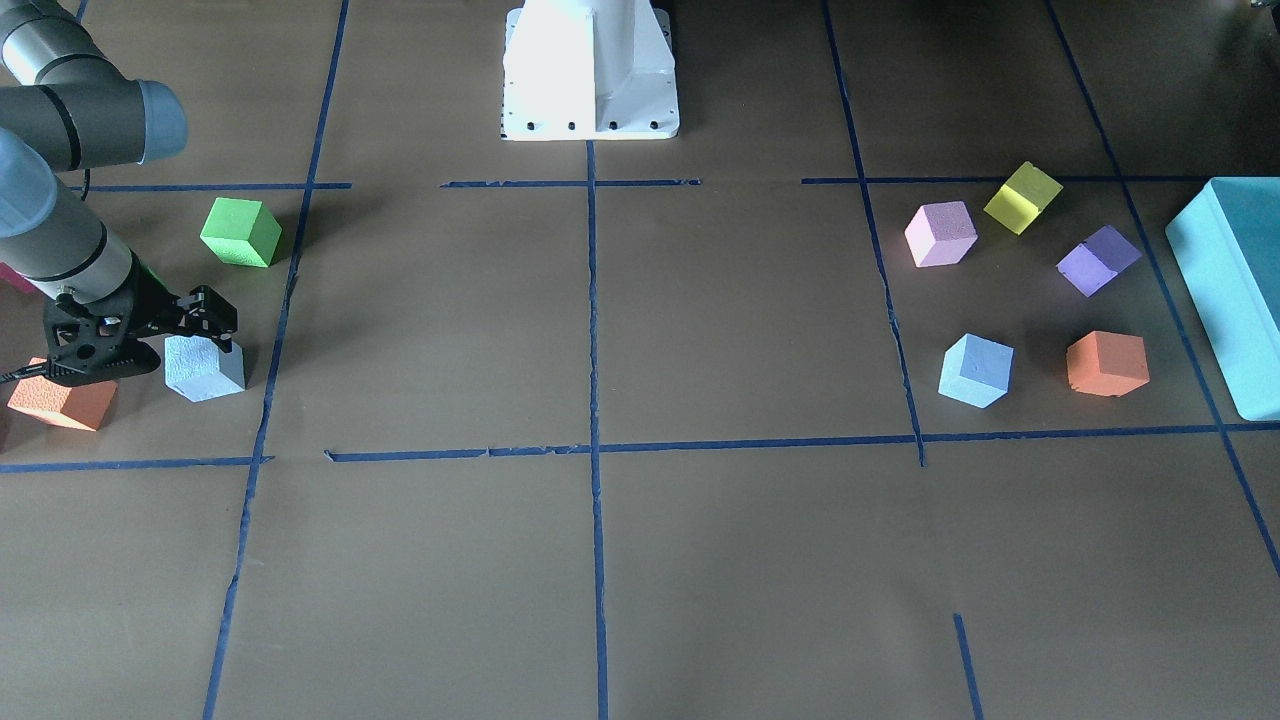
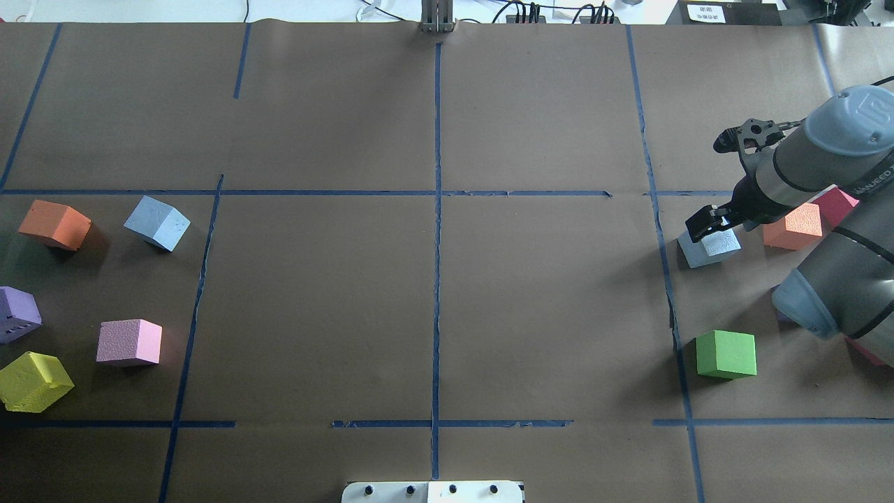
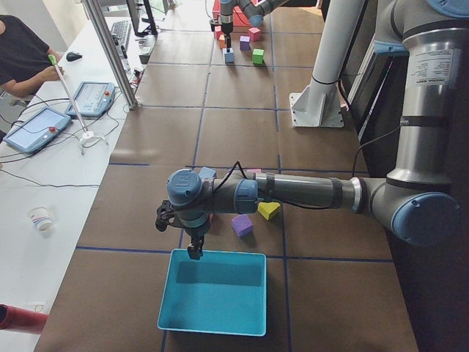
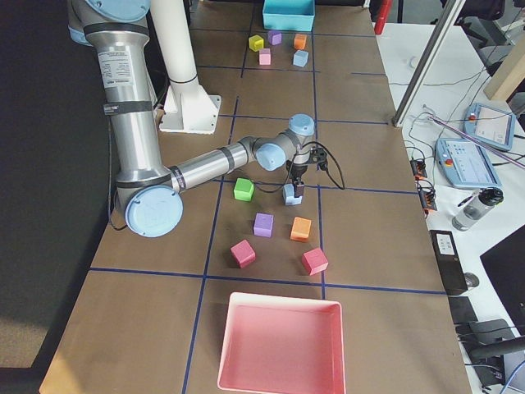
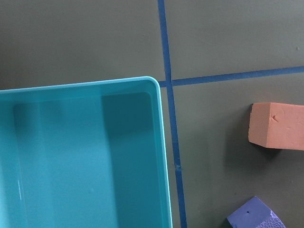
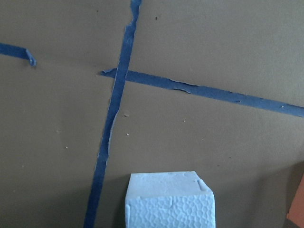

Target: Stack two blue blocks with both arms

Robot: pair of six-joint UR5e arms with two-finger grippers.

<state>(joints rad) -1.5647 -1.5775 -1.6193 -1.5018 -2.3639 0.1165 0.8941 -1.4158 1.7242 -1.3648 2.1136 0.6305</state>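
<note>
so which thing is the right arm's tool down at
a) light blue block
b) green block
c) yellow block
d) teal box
A: in the overhead view the right tool sits at the top of the light blue block, while the green block lies apart from it.

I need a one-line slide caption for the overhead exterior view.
Right gripper at a blue block; the second blue block lies far left.
</note>
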